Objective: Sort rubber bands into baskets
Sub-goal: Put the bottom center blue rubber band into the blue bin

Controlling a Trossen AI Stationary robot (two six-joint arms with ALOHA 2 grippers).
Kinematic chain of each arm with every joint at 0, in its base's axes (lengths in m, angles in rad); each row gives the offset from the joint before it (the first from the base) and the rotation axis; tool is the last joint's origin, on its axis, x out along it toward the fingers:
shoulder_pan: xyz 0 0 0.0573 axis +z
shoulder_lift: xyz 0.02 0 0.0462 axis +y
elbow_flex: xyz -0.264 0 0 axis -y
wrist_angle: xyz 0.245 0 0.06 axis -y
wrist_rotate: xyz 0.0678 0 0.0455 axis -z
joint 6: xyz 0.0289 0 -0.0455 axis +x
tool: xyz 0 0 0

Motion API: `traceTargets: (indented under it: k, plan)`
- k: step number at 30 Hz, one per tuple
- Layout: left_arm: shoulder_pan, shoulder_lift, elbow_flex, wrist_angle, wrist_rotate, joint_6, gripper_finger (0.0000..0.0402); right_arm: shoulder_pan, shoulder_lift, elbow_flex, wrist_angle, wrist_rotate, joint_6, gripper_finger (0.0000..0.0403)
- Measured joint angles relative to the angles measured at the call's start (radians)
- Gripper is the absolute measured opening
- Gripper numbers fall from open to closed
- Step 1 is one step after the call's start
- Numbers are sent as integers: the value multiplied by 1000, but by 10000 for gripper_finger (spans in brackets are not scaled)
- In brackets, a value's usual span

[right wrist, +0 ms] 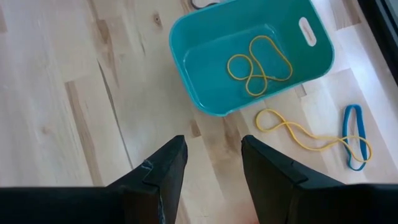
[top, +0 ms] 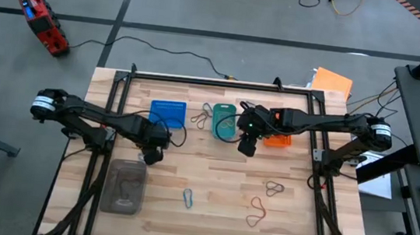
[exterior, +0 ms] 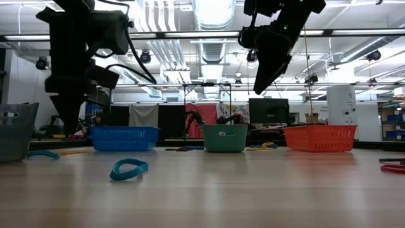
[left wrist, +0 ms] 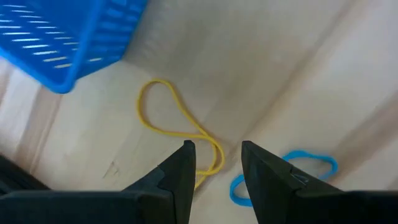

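Ahead of the open, empty right gripper (right wrist: 211, 177): teal basket (right wrist: 205, 99) holding one twisted yellow band (right wrist: 260, 65).
Beside the basket, a second yellow band (right wrist: 305, 137) lies stretched lengthwise, meeting a blue band (right wrist: 352, 140).

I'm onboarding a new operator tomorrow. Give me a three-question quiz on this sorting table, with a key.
1. True or false: the teal basket already holds a yellow rubber band.
2. Which basket sits between the other two in the row?
A. blue basket
B. teal basket
C. orange basket
3. Fill in: the right end effector hangs with open fingers and holds ____.

Key: 1 true; 2 B; 3 nothing
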Motion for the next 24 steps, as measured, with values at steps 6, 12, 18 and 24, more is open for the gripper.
traceTargets:
  k: [6,12,18,24]
  plan:
    - [-6,0,0,0,42,265,114,0,-2,0,-2,-33,20,145]
    - [-6,0,0,5,89,455,114,12,-2,0,-2,-35,21,139]
    - [-6,0,0,52,117,453,114,18,-2,0,-1,-35,20,139]
    - [-8,0,0,71,201,450,114,18,-2,0,-1,-35,20,143]
